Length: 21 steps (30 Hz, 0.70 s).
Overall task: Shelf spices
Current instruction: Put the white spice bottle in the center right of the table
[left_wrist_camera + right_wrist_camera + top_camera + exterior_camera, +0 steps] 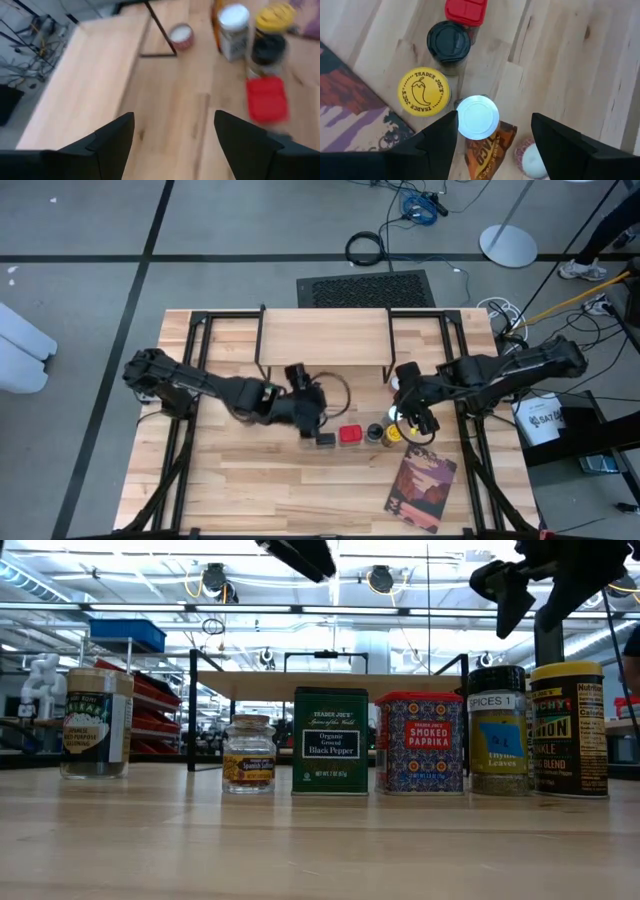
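Note:
The spices stand in a row on the table: a black pepper tin, a red paprika tin, a black-topped jar and a yellow-topped jar. A small jar and a tan-topped jar stand further left. My right gripper hangs open above a white-topped jar, one finger on either side, apart from it. My left gripper is open over bare table left of the row, with nothing between its fingers. The shelf stands at the table's far side.
A reddish picture-covered book lies flat near the table's front right, beside the yellow-topped jar. A small pale-topped jar stands by a black shelf leg. Bare wood lies at the front left.

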Tool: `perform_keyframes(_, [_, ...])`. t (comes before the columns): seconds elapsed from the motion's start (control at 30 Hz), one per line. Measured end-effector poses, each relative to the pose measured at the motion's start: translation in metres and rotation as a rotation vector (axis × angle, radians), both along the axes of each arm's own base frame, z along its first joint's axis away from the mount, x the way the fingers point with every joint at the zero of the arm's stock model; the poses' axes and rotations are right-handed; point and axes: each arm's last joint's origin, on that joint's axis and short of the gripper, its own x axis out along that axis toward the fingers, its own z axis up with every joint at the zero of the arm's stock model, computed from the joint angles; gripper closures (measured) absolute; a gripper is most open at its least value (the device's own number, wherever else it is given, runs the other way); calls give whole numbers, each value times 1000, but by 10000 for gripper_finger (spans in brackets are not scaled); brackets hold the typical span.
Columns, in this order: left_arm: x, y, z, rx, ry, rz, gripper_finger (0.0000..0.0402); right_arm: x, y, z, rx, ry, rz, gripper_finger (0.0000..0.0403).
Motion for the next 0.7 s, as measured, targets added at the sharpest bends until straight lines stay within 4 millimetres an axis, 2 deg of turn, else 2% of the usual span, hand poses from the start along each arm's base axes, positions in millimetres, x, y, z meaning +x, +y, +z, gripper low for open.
perform_keyframes(0.13, [12,23,4,-43,-52,-32,118,3,-6,-1,34,9,18,163])
perform_keyframes(0.23, [13,32,2,-104,-30,-40,118,3,-10,-1,62,19,34,158])
perform_keyframes(0.47, [-5,28,-15,-145,145,51,118,0,-9,-14,110,71,105,132])
perform_keyframes(0.7, [-12,15,-56,-140,103,117,118,5,-8,-20,64,42,174,125])
